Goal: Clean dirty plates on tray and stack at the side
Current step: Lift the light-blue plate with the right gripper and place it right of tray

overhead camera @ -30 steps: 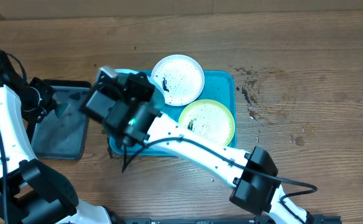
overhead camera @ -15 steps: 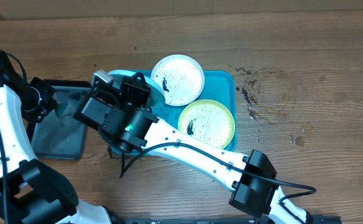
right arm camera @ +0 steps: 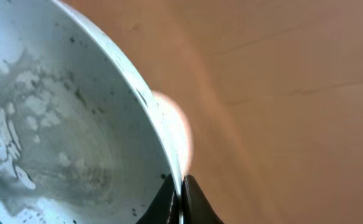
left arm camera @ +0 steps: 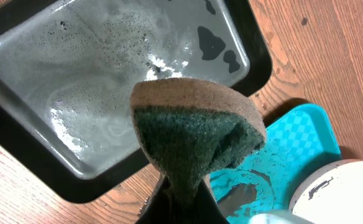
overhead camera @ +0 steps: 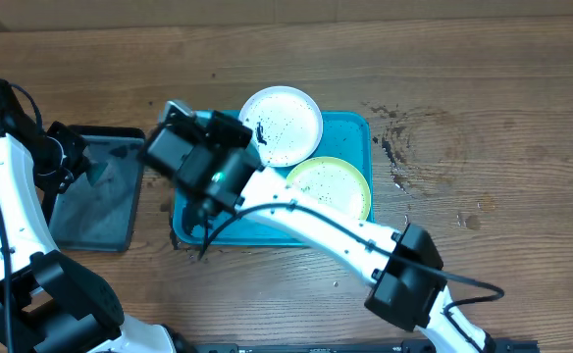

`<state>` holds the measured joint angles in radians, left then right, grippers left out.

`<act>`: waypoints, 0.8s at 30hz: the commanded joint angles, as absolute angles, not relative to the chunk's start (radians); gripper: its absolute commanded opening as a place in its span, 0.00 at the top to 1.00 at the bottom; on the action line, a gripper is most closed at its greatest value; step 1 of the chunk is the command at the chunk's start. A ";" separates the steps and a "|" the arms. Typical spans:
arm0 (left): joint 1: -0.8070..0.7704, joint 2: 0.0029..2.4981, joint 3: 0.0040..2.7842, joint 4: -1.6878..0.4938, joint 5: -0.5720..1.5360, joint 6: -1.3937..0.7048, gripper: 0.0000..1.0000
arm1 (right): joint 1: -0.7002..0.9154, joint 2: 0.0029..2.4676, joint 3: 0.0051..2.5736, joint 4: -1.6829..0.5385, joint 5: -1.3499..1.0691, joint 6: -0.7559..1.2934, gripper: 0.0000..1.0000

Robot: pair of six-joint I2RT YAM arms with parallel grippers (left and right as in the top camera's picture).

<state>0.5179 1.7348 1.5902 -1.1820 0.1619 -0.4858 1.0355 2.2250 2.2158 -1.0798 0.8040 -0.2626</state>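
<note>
The light blue plate point(right arm camera: 57, 124) is pinched by its rim in the right gripper point(right arm camera: 178, 194). The 2 fingers point(right arm camera: 197, 202) are clamped with only the thin edge between them. In the right wrist view the plate's smeared, wet-looking face spreads up and to the left of them. The plate is round, so there is no long axis to line up; what counts is which way its face points. From overhead that cannot be told, because the right wrist covers the plate above the left end of the turquoise tray point(overhead camera: 353, 132).

The left gripper point(left arm camera: 180, 202) is closed on a sponge point(left arm camera: 194, 130), squeezing its lower end. The green scouring side faces the camera, and the sponge hangs over the black tray point(left arm camera: 259, 59). Seen from overhead, the held plate lies just past that tray's right-hand edge from the left fingers, toward the right arm. That makes the left arm the nearer one with the cleaning tool. Scrubbing likely needs the sponge carried that way onto the plate's face.

Beyond the right fingers, the white plate point(overhead camera: 282, 126), speckled dark, and the yellow-green plate point(overhead camera: 331, 186) lie on the turquoise tray.
</note>
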 commanded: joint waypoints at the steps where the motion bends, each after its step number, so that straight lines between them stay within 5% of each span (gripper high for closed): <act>1: 0.517 1.732 1.584 -1.182 0.176 -0.458 0.96 | 0.994 2.188 2.242 -1.109 0.659 -0.216 0.96; 7: 0.517 1.732 1.584 -1.178 0.177 -0.456 0.96 | 0.958 2.188 2.242 -1.138 0.490 -0.302 0.96; 10: 0.511 1.732 1.583 -1.182 0.178 -0.456 0.96 | 0.933 2.174 2.244 -1.119 0.610 -0.114 0.96; 14: 0.490 1.732 1.583 -1.181 0.177 -0.456 0.96 | 0.859 2.141 2.279 -1.128 0.468 0.014 0.96; 24: 0.447 1.732 1.583 -1.181 0.178 -0.449 0.96 | 0.370 2.060 2.304 -1.345 -0.066 0.039 0.96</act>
<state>0.4614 1.7348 1.5902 -1.1820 0.1654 -0.4675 0.5316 2.1231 2.2704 -1.2766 0.1333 0.0101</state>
